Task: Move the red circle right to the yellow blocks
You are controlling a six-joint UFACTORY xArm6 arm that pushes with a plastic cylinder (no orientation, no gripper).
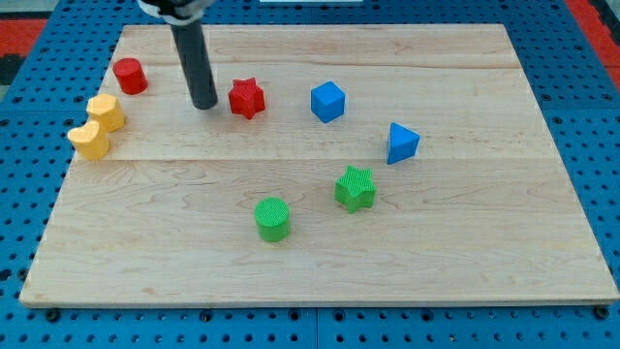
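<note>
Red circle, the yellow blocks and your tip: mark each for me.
red circle [130,75]: camera view, on its top face.
upper yellow block [105,110]: camera view, on its top.
lower yellow block [91,140]: camera view, on its top.
my tip [204,104]: camera view, rod's lower end.

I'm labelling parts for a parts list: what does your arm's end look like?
My tip ends a straight, plain dark rod, round in section and matte black, with no visible markings or cables. At the view's top it enters a wider black and silvery mount, mostly cut off.
</note>
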